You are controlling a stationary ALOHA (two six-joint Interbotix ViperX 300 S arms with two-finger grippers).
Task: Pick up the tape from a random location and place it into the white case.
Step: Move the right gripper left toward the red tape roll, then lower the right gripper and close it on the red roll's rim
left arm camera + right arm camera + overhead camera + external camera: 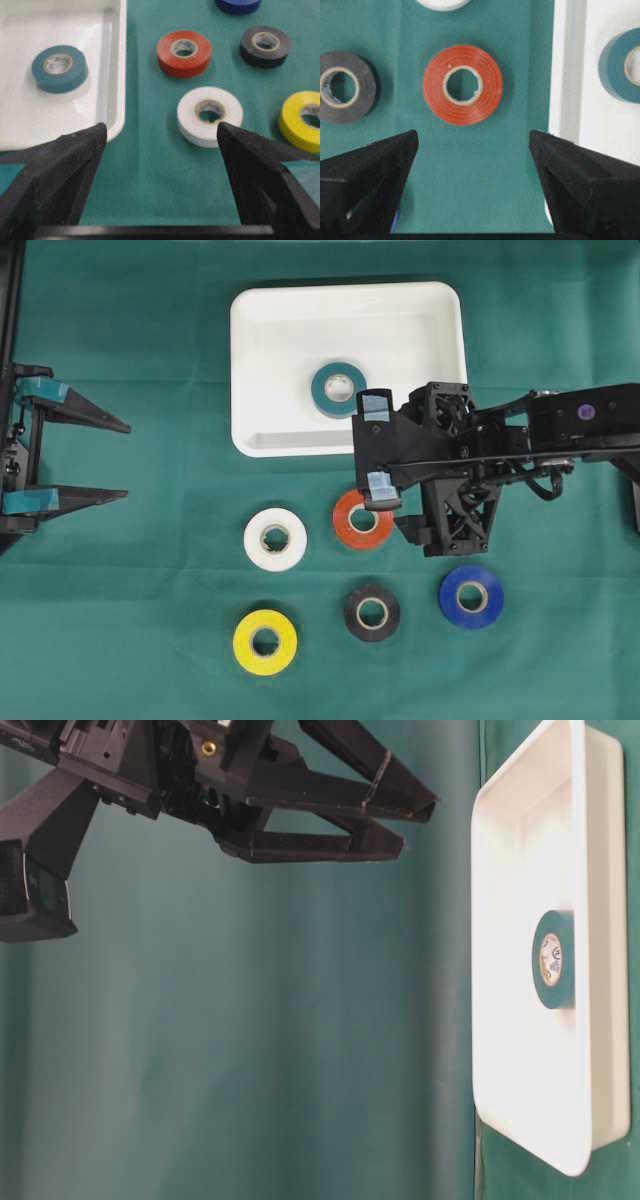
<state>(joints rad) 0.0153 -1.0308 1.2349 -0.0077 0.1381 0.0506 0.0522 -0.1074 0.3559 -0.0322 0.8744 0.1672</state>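
Item: right gripper [376,452], fingers spread wide and empty, poised above the red tape [362,519], which lies flat on the green worktop [140,630] just off the white case [262,435] toward 6 o'clock; one teal tape [338,389] already lies inside the case. Left gripper [105,459]: wide, empty, parked at 9 o'clock. Handling note: in your wrist view the red roll sits slightly toward 11 o'clock of the gap, so centre it first, then lower straight, one finger each side of the roll, and close across the outer wall. Keep the 3 o'clock finger clear of the case rim
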